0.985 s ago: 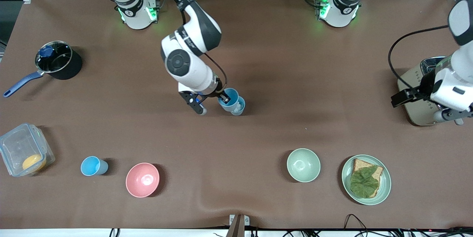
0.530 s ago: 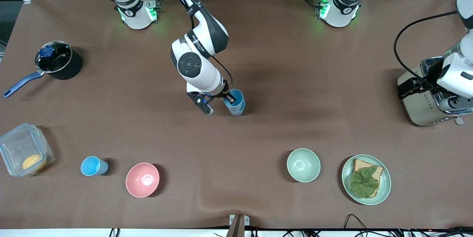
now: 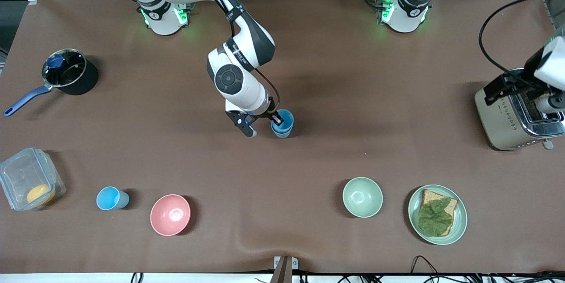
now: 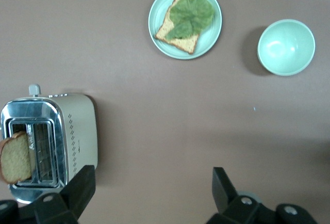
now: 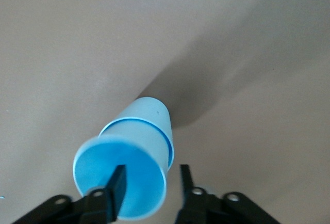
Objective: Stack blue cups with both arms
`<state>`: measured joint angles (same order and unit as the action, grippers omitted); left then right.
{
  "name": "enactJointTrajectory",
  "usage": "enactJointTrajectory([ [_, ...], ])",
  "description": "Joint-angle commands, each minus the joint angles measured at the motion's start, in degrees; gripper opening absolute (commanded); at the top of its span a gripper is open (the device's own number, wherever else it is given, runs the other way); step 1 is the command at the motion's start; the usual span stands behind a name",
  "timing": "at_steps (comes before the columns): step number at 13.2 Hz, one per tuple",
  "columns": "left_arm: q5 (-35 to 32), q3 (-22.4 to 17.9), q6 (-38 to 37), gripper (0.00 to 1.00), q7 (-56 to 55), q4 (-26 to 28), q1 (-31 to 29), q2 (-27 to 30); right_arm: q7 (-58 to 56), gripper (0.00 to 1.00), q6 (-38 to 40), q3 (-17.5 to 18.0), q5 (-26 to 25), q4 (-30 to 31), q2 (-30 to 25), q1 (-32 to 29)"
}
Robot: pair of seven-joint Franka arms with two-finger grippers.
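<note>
Two blue cups stand nested in the middle of the table, and the right wrist view shows the upper one seated in the lower one. My right gripper straddles the upper cup's rim. One finger is inside the cup and the other is outside. Neither touches the wall, so it is open. A third blue cup stands alone near the right arm's end, beside the pink bowl. My left gripper hangs open and empty beside the toaster.
The toaster, with a bread slice in it, stands at the left arm's end. A pale green bowl and a green plate with a sandwich lie near the front camera. A black pot and a clear container sit at the right arm's end.
My right gripper has lowered the upper cup from a tilt until it sits upright in the lower one. My left gripper has moved toward the robots' bases, uncovering the toaster.
</note>
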<state>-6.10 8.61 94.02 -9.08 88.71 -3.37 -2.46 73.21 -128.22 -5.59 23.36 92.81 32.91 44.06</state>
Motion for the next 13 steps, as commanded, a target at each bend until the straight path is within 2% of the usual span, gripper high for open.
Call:
enactJointTrajectory([
  [1, -0.4, -4.7, -1.4, 1.0, 1.2, 1.3, 5.0, 2.3, -3.0, 1.0, 5.4, -0.8, -0.2, -1.1, -2.7, -2.9],
  [2, -0.2, -4.8, -1.4, 1.0, 1.2, 1.4, 4.9, 2.1, -7.6, 1.0, 8.7, -0.8, -0.2, -1.4, -3.7, -4.7],
  [4, 5.4, -4.9, -3.6, 1.0, 1.0, 1.5, 4.2, 2.2, -16.8, 1.0, 14.2, -0.9, -0.2, -1.4, -5.9, -9.2],
  [9, 5.7, -4.6, -5.3, 1.0, 1.5, 0.7, 1.8, 2.1, -39.2, 1.0, 27.4, -1.0, -0.3, -1.4, -11.1, -20.4],
  [11, 5.7, -4.3, -6.6, 1.0, 1.3, -0.1, 0.7, 2.1, -47.2, 1.0, 31.2, -1.0, -3.2, -1.6, -12.7, -24.4],
  [13, 5.7, -4.9, -8.8, 1.0, 1.3, -2.5, 0.7, 2.0, -55.0, 1.0, 34.8, -0.9, -11.6, -2.7, -14.9, -26.2],
])
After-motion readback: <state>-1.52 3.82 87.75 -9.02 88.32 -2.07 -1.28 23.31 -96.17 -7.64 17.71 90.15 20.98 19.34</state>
